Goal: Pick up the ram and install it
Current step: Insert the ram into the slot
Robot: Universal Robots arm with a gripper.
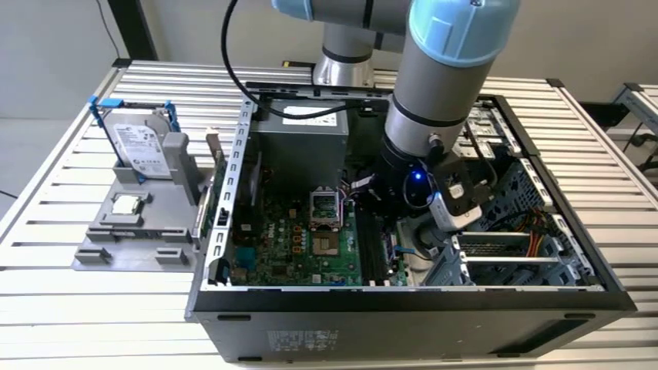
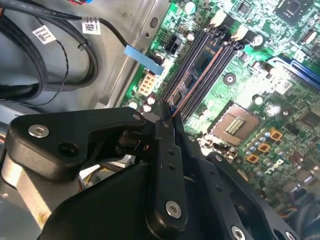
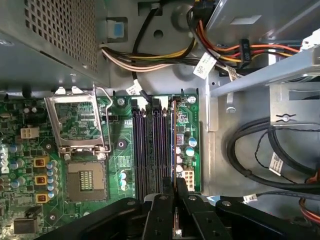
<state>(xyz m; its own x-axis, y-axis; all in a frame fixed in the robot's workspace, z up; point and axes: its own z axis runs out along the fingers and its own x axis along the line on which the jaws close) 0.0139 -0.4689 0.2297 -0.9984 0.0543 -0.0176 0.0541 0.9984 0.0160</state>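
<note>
In the exterior view, my arm (image 1: 442, 92) reaches down into the open computer case (image 1: 411, 297), which lies on the slatted tabletop (image 1: 62, 308). My wrist sits low over the green motherboard (image 1: 298, 239), near the board edge on the exterior view's right. A grey fixture (image 1: 134, 247) stands by the tabletop's edge on the exterior view's left. It carries the hard drive (image 1: 139, 146), upright in its blue frame, and a small square processor chip (image 1: 126, 204).

In the second wrist view, my gripper (image 2: 170, 120) is clenched on the ram (image 2: 190, 80). The thin stick is seen at a slant, running away from my black fingers (image 2: 167, 150) along the row of memory slots (image 2: 210, 65). The processor socket (image 2: 232, 125) lies beside them.

In the first wrist view, my gripper (image 3: 175, 187) pinches the ram (image 3: 173, 140) at its near end. The stick stands lined up over the slot nearest the motherboard's edge. Beyond that edge, bundled cables (image 3: 250, 160) lie on bare metal. I cannot tell whether the stick is fully seated.
</note>
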